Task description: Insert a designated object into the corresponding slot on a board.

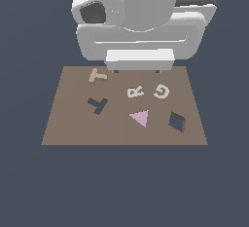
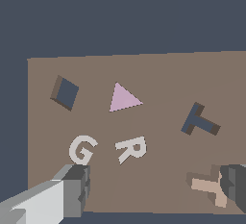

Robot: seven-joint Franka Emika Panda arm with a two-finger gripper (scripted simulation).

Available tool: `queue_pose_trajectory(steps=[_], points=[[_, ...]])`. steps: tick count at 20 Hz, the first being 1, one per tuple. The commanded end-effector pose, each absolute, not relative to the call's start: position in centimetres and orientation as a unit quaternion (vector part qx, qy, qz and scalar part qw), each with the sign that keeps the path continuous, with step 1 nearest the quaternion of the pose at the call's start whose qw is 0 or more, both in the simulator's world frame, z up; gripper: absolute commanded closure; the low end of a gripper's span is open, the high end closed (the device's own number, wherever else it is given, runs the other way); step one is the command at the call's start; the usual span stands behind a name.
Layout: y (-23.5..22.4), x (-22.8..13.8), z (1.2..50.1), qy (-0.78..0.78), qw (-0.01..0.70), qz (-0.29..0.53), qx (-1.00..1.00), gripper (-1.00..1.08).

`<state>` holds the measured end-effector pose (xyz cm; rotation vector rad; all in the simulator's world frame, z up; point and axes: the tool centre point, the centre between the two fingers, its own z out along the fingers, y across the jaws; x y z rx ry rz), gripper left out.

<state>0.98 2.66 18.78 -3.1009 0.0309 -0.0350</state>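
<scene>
Claw fingers stood apart and clamped on nothing: my gripper [image 2: 156, 189] hung over the board's [image 1: 73, 133] far edge, one finger near the white G [image 2: 81, 149], the other just beside the T block [image 2: 207, 187]. Whether that finger touched it, I could not tell. The block lay unlifted by the board's far corner on the exterior view's left. The T-shaped slot [image 1: 97, 105], nearer that side's edge, sat empty. By my judgement grasp, carry, turn and insertion all remained.
</scene>
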Motion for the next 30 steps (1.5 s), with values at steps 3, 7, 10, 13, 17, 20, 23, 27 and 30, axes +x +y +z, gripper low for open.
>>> queue_pose_trajectory(steps=[3, 7, 10, 13, 17, 20, 23, 27, 30], points=[[2.6, 0.9, 18.7, 0.010, 0.020, -0.011, -1.000, -0.92], [2.0, 0.5, 18.0, 0.014, 0.019, -0.011, -1.000, -0.92], [1.1, -0.2, 17.1, 0.019, 0.018, -0.010, -1.000, -0.92], [-0.1, -1.1, 15.7, 0.027, 0.016, -0.009, -0.999, -0.92], [-2.3, -2.9, 13.1, 0.040, 0.012, -0.007, -0.999, -0.92], [-4.2, -4.5, 10.9, 0.052, 0.008, -0.005, -0.999, -0.92], [-5.9, -6.0, 9.0, 0.063, 0.005, -0.003, -0.998, -0.92], [-7.6, -7.5, 6.9, 0.074, 0.002, -0.001, -0.997, -0.92], [-8.5, -8.3, 5.9, 0.079, 0.001, -0.001, -0.997, -0.92]])
